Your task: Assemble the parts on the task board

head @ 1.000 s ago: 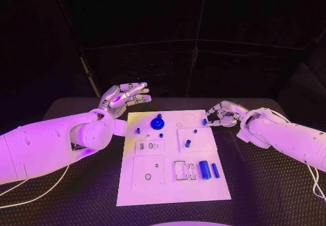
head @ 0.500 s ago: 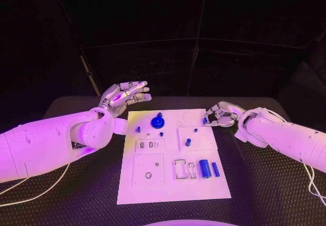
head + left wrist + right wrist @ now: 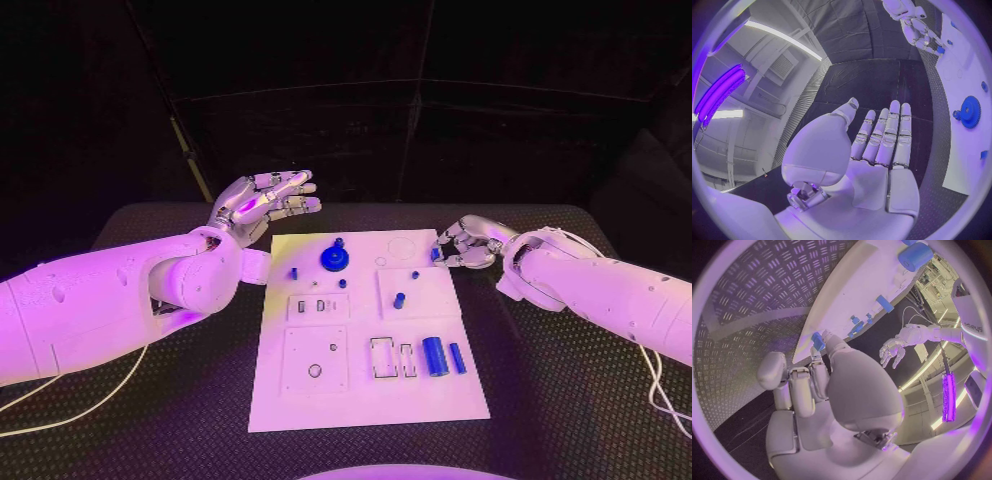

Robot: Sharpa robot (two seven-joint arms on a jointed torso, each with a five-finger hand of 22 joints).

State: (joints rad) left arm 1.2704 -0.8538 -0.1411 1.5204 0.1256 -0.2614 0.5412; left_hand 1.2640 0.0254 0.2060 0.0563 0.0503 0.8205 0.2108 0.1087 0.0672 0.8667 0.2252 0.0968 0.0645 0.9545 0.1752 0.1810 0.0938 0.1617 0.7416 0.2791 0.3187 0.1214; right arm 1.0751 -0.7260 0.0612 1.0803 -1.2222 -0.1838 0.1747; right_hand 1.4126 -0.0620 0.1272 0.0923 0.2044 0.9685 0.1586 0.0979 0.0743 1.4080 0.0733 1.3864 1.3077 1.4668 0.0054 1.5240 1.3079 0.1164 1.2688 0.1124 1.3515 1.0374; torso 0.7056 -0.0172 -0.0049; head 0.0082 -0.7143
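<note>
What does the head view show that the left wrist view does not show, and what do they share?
Head view: the two blue cylinders at the near end of the task board, and the whole board. Left wrist view: the palm of the left robot hand, fingers spread, holding nothing. Both: the blue gear and the right robot hand pinching a small blue part at the board's edge.

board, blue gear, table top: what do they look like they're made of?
Task board: flat white plate with clean cut-outs, matte, likely plastic or painted sheet; cannot tell which.
Blue gear: solid even blue with moulded-looking teeth in the left wrist view, probably plastic.
Table: black with a raised diamond pattern, looks like a textured rubber mat or tread plate.
</note>
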